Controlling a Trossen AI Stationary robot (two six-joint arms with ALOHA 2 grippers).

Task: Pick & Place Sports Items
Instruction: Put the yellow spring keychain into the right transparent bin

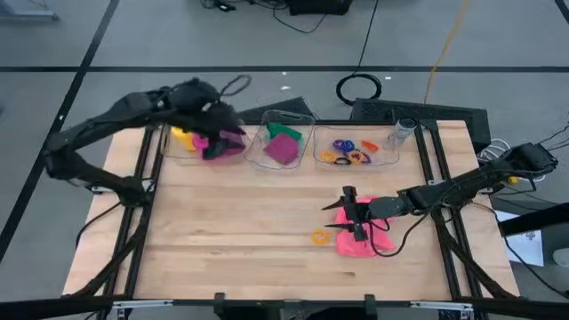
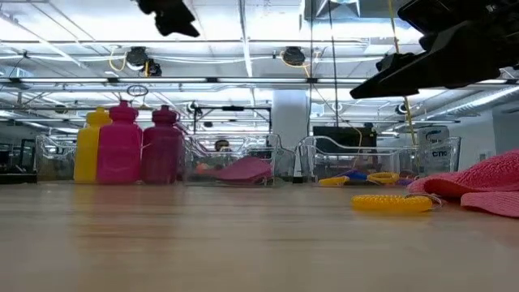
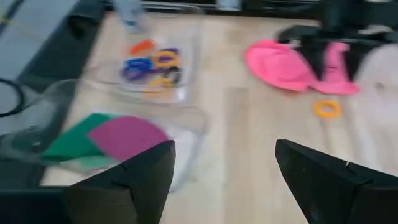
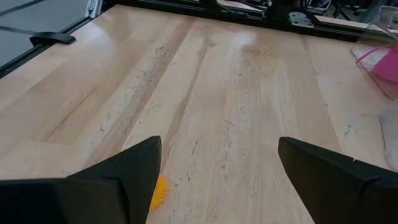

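Observation:
A pink cloth (image 1: pixel 364 240) lies flat on the wooden table, and a yellow-orange ring (image 1: pixel 320 236) lies just to its left. My right gripper (image 1: pixel 343 216) hovers open over the cloth's left edge and touches nothing. Its wrist view shows the ring (image 4: pixel 160 190) by one finger. My left gripper (image 1: pixel 222 135) is open and empty above the left clear bin (image 1: pixel 174 149). That bin holds yellow, magenta and purple bottles (image 2: pixel 122 143), all standing upright. The middle bin holds green and magenta cloths (image 3: pixel 106 135). The right bin holds several rings (image 1: pixel 351 151).
The three clear bins stand in a row along the table's far edge. A small clear cup (image 1: pixel 404 131) stands at the far right. Bare wood fills the table's near and left parts (image 1: pixel 222 231). Black frame rails (image 1: pixel 142 213) run along both sides.

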